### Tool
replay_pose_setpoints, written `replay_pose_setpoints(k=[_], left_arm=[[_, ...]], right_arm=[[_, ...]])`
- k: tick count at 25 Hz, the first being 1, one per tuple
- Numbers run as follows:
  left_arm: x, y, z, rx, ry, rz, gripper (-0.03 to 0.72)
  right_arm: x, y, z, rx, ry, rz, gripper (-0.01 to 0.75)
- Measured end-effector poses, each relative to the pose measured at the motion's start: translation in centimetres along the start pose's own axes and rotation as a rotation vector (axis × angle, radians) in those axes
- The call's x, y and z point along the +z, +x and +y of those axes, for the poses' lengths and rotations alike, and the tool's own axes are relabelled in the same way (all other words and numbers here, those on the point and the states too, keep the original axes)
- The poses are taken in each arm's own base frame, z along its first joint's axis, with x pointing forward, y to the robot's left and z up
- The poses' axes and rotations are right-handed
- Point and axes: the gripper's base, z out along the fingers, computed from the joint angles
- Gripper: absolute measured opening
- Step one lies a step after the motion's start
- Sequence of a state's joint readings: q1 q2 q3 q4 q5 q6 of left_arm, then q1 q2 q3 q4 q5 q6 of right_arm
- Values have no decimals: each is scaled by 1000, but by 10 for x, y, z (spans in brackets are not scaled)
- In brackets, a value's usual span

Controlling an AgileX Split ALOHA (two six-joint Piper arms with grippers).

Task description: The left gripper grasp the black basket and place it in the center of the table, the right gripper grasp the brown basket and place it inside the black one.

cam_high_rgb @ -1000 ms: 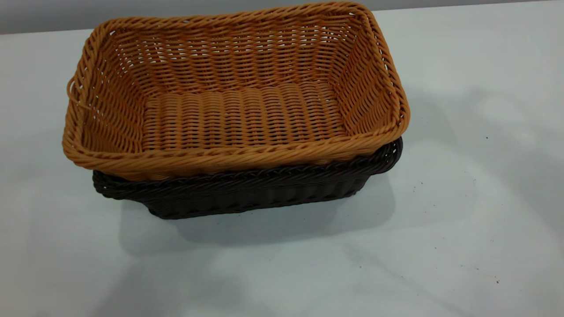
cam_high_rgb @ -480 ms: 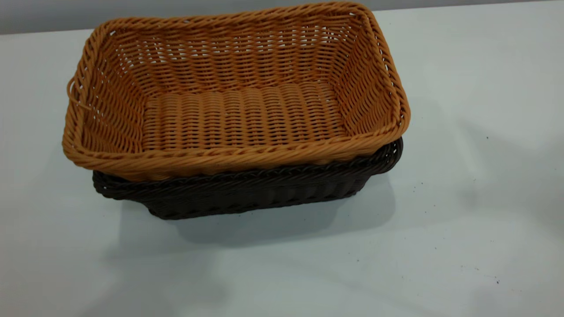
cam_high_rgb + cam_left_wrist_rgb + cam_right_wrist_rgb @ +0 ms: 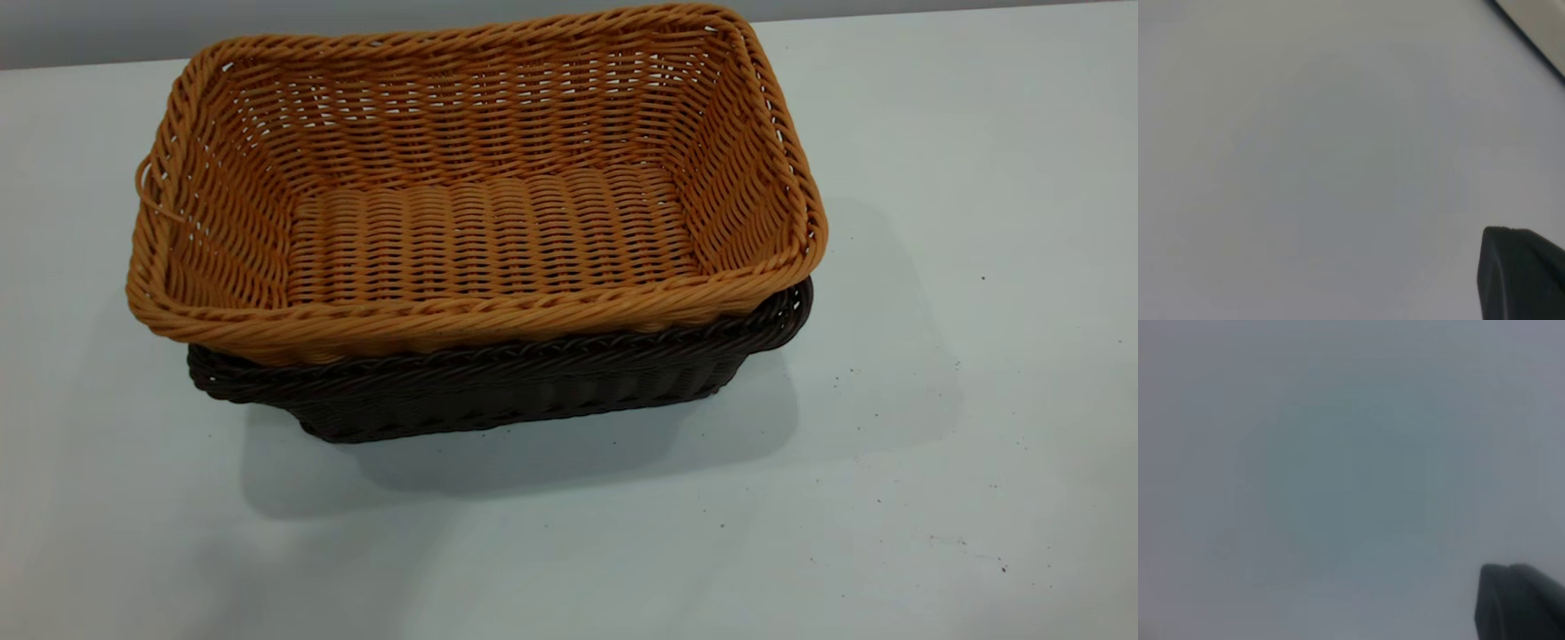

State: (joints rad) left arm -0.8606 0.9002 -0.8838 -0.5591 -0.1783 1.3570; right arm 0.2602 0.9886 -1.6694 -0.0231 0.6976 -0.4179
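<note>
The wide white table (image 3: 933, 498), a plain flat surface with tiny dark specks, fills almost the whole exterior view, and a grey wall runs behind its far edge. Near the middle of the table stands the black basket (image 3: 498, 396), a rectangular woven one with a braided rim. The brown basket (image 3: 480, 231), orange-tan, of the same woven kind and with a small loop on one short end, sits inside it; its rim rises above the dark rim and is turned a little against it.

No arm appears in the exterior view. Each wrist view shows bare table and one dark tip, the left gripper (image 3: 1521, 273) and the right gripper (image 3: 1518, 600); I cannot tell whether either is apart or together, and neither holds anything visible.

I judge both placements done; nothing seems left except parking the arms.
</note>
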Motion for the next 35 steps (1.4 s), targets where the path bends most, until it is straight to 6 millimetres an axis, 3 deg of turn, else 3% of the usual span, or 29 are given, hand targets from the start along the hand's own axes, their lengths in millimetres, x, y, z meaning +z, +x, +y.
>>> replay_pose_setpoints(k=[6, 14, 17, 25, 35], left_arm=[[0, 2, -4, -103, 37, 25, -1], [-3, 4, -23, -209, 254, 69, -1], [-5, 4, -29, -269, 318, 91, -1], [-16, 13, -50, -347, 547, 252, -1], [-44, 47, -66, -429, 690, 778, -1]], right_arm=[[-40, 14, -1, -142, 106, -58, 0], [-57, 44, 9, -64, 36, 152, 0], [-60, 68, 24, 31, -66, 329, 0], [-85, 127, 64, 152, -242, 455, 0], [-110, 206, 106, 371, -243, 474, 0]])
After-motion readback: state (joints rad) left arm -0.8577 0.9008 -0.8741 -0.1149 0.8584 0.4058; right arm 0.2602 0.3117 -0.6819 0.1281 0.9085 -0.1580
